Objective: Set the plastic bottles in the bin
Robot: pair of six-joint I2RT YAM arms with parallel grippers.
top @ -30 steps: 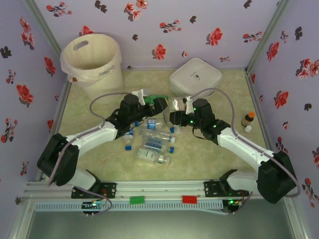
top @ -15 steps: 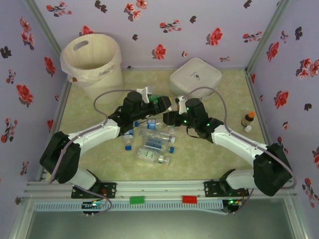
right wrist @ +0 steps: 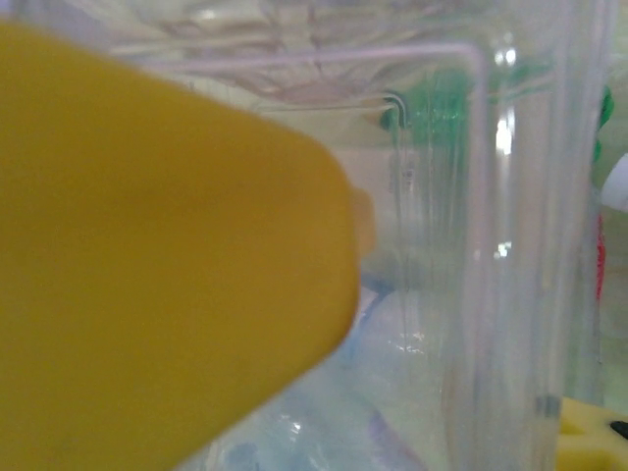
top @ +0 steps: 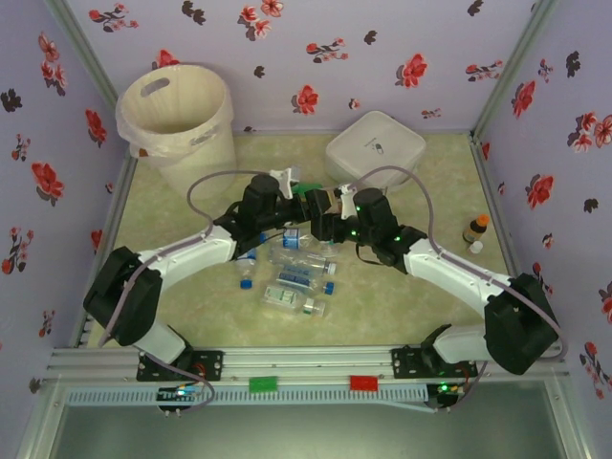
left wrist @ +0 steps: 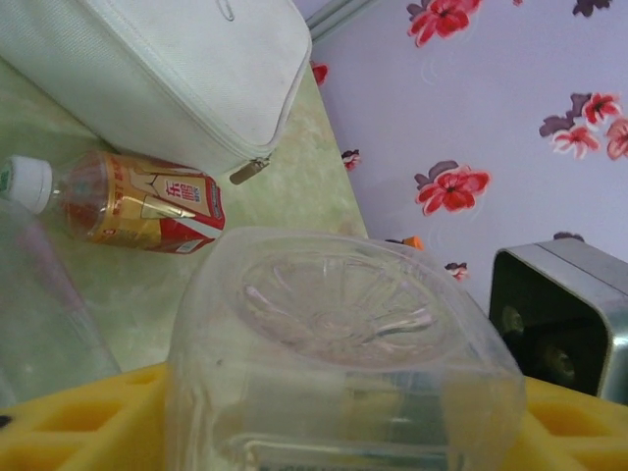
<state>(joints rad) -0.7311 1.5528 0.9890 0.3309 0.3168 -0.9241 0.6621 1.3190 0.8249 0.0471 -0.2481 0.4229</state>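
We see the left end effector [top: 298, 196] and the right end effector [top: 323, 212] meeting tip to tip above the middle of the surface [top: 421, 287], with a clear bottle [left wrist: 343, 334] between them. In the right wrist view the bottle is clamped in the right end effector. Its wall presses against one broad yellow finger [right wrist: 167, 255], and a sliver of the other finger shows at the lower right corner.

In the left wrist view the same bottle sits between the left end effector's yellow fingers [left wrist: 78, 422], its ribbed base pointing away from the palm. The fingers flank it closely, but we cannot tell whether they grip it.

Beyond the left end effector's tips a red-labelled bottle [left wrist: 137, 201] lies on its side, just beside the zipped edge of a white case [left wrist: 167, 69]. Several more bottles [top: 301, 277] lie scattered on the surface just under and near both end effectors, on the side toward the arm bases.

The bin [top: 191, 153] stands upright, well apart from both end effectors, behind the left one. A small brown bottle [top: 476, 229] stands well to the right of the right one.
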